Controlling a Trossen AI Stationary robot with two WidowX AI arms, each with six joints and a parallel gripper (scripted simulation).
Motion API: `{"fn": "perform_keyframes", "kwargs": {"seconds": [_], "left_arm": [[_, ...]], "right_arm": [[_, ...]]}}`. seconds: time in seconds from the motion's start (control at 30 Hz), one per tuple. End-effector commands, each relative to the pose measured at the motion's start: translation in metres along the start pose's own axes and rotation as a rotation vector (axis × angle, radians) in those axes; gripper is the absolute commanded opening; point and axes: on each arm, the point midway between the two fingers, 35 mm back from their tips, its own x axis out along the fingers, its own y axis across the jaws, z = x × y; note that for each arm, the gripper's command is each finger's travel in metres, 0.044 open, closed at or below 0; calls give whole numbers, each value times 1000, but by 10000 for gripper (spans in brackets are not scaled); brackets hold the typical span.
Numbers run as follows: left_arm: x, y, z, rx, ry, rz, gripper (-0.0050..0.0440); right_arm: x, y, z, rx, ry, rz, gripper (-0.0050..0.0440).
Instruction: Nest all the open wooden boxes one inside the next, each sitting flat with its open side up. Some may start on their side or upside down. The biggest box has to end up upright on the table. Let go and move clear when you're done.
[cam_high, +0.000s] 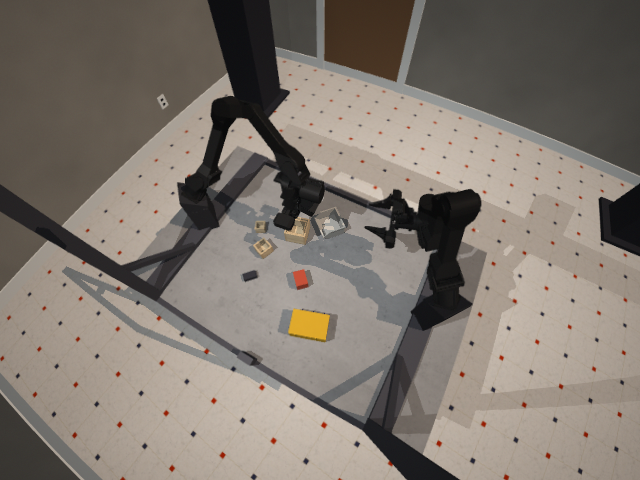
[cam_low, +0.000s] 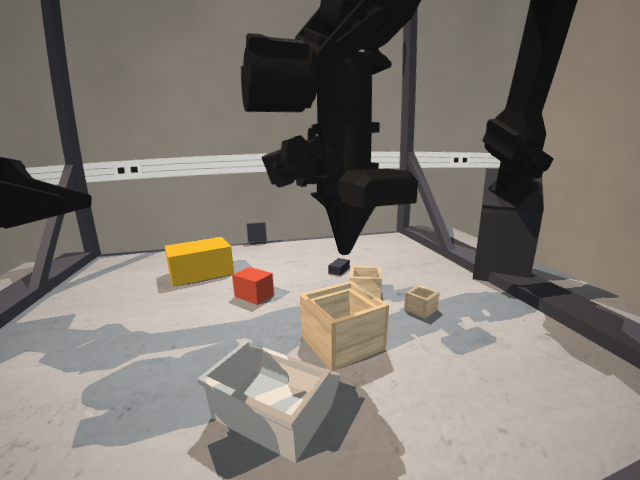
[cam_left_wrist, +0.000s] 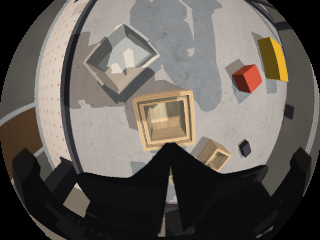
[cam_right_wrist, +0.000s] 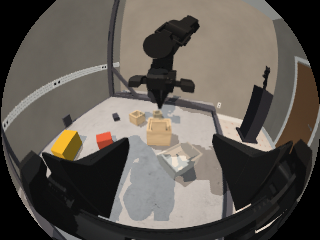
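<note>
Exterior view: shows the big wooden box (cam_high: 296, 236) (cam_low: 361, 338) (cam_left_wrist: 139, 122) (cam_right_wrist: 159, 140) upright on the table (cam_high: 222, 304) (cam_low: 129, 304) (cam_left_wrist: 102, 145) (cam_right_wrist: 200, 205), with a second box (cam_low: 338, 304) (cam_left_wrist: 166, 120) nested inside; seems about halfway done. Leaves the medium box (cam_high: 265, 252) (cam_low: 366, 285) (cam_left_wrist: 205, 152) (cam_right_wrist: 135, 120) and the smallest box (cam_high: 260, 229) (cam_low: 419, 305) (cam_right_wrist: 158, 114) to nest, both open side up outside. Finds the left gripper (cam_high: 292, 214) (cam_low: 344, 252) (cam_left_wrist: 169, 147) (cam_right_wrist: 159, 108) closed with nothing held, the right gripper (cam_high: 367, 217) (cam_low: 88, 200) (cam_right_wrist: 171, 140) wide apart, also without a load

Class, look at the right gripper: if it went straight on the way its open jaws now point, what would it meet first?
Probably the left gripper, with the right gripper passing above the grey box; exact heights are unclear.
</note>
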Motion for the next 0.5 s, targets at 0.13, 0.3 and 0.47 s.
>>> {"fn": "perform_keyframes", "kwargs": {"seconds": [0.13,0.3,0.47], "left_arm": [[1,-5,-1,13,-6,4,-50],[6,-15,-6,55,-4,2,-50],[10,-24,-10,85,-3,1,-50]], "right_arm": [[12,-6,-2,83,0,-20,400],[33,-10,-8,242,27,-52,400],[50,-11,-12,342,55,-74,400]]}}
